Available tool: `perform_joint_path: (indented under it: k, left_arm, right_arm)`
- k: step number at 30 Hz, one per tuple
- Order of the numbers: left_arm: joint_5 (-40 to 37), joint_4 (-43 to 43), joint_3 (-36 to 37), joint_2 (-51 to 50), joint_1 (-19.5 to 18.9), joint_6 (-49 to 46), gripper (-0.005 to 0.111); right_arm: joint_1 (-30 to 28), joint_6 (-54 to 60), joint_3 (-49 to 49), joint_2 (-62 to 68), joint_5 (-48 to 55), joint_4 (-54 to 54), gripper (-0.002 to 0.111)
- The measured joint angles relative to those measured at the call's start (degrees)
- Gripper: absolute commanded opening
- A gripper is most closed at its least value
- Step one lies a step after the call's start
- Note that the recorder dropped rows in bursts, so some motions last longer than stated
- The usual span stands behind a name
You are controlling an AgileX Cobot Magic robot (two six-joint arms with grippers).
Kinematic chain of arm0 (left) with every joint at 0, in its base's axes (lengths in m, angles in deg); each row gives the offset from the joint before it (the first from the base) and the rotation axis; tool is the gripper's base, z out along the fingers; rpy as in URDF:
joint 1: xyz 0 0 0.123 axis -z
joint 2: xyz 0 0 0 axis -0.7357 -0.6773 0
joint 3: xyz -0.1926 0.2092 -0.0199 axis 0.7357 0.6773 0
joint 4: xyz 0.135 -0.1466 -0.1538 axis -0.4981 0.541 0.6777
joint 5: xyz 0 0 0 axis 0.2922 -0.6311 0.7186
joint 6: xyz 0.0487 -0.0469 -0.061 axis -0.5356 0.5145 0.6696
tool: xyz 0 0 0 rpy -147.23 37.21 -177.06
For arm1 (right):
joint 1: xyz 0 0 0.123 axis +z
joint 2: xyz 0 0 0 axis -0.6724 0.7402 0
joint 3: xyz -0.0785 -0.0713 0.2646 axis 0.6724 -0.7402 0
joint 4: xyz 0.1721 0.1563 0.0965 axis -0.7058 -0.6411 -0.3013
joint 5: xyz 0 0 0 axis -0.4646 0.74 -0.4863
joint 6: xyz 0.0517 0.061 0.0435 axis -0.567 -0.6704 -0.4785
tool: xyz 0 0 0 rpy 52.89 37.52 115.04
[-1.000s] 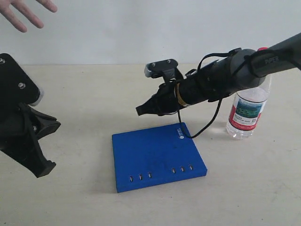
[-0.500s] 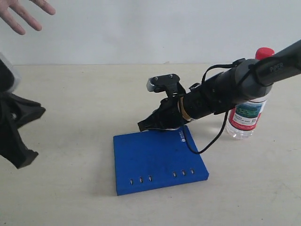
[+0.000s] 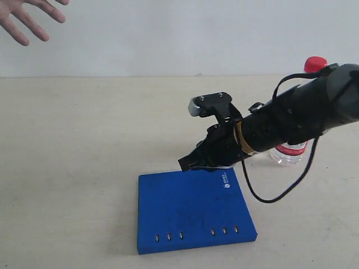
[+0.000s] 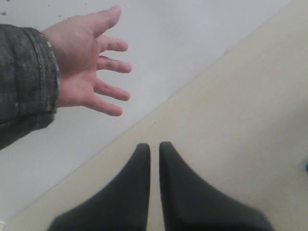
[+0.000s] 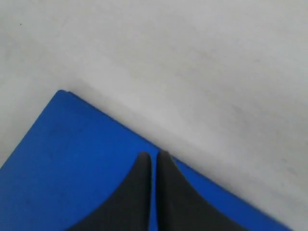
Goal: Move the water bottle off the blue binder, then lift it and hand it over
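The blue binder (image 3: 193, 212) lies flat on the table near the front. My right gripper (image 3: 185, 164) is shut and empty, its tips pressed down at the binder's far edge (image 5: 86, 159). The water bottle (image 3: 289, 152) stands upright on the table to the right of the binder, mostly hidden behind my right arm; its red cap (image 3: 315, 63) shows above the arm. My left gripper (image 4: 154, 147) is shut with nothing in it and points over bare table toward an open hand (image 4: 89, 72). The left arm is outside the exterior view.
A person's open hand (image 3: 28, 19) hangs over the far left corner of the beige table (image 3: 84, 157). A black cable (image 3: 275, 196) loops down from my right arm, beside the binder. A pale wall rises behind the table.
The binder has slid toward the front with my right gripper pushing down along its far edge. The left arm has swung out of the exterior view. The bottle stayed put.
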Motion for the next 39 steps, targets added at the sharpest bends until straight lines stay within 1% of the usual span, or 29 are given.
perform_joint_path:
  k: [3,6,8,11,14,17,19,22,24,26,29,31,33,35,39]
  left_arm:
    - [0.3,5.1,0.0,0.7,0.0,-5.0,0.004]
    - [3.1,13.6,0.0,-1.3,0.0,-15.3,0.004]
    - [5.2,18.1,0.0,-4.3,0.0,-21.6,0.004]
    - [6.5,19.8,0.0,-10.0,0.0,-25.4,0.004]
    - [6.7,16.4,0.0,-14.9,0.0,-25.8,0.004]
    - [6.9,10.0,0.0,-17.1,0.0,-22.0,0.004]
    - [6.2,6.7,0.0,-17.3,0.0,-18.8,0.004]
    - [2.2,3.4,0.0,-16.6,0.0,-15.9,0.004]
    - [-0.6,2.2,0.0,-15.3,0.0,-15.3,0.004]
    - [-1.0,2.3,0.0,-13.8,0.0,-15.1,0.004]
    - [3.3,6.0,0.0,-12.2,0.0,-14.9,0.004]
    - [8.0,10.2,0.0,-11.7,0.0,-14.7,0.004]
    - [11.9,16.5,0.0,-11.4,0.0,-14.7,0.004]
    - [13.5,22.1,0.0,-11.4,0.0,-14.7,0.004]
    - [13.6,30.1,0.0,-11.4,0.0,-17.5,0.004]
  right_arm:
    - [0.0,2.6,-3.0,-2.8,1.9,0.3,0.0]
    - [0.0,4.6,-3.8,-5.8,1.3,0.4,0.0]
    - [0.0,5.2,-3.9,-8.7,-1.6,0.4,0.0]
    - [0.0,6.6,-4.1,-11.6,-8.0,0.3,0.0]
    - [0.0,10.2,-4.4,-12.5,-15.6,0.2,0.0]
    - [0.1,11.3,-4.6,-12.6,-19.4,0.2,0.0]
    - [0.1,11.3,-4.9,-12.6,-19.7,0.2,0.0]
    - [0.1,11.3,-5.6,-12.6,-19.7,0.3,0.0]
    - [0.1,11.3,-6.2,-12.6,-19.8,0.4,0.0]
    - [0.1,11.3,-6.4,-12.6,-19.8,0.5,0.0]
    - [0.1,11.4,-6.5,-12.6,-20.0,0.5,0.0]
    - [0.1,11.5,-6.5,-12.6,-20.0,0.5,0.0]
    - [0.1,11.5,-6.5,-12.6,-20.2,0.5,0.0]
    - [0.1,11.5,-6.5,-12.6,-21.1,0.5,0.0]
    - [0.1,11.4,-6.5,-12.6,-22.9,0.5,0.0]
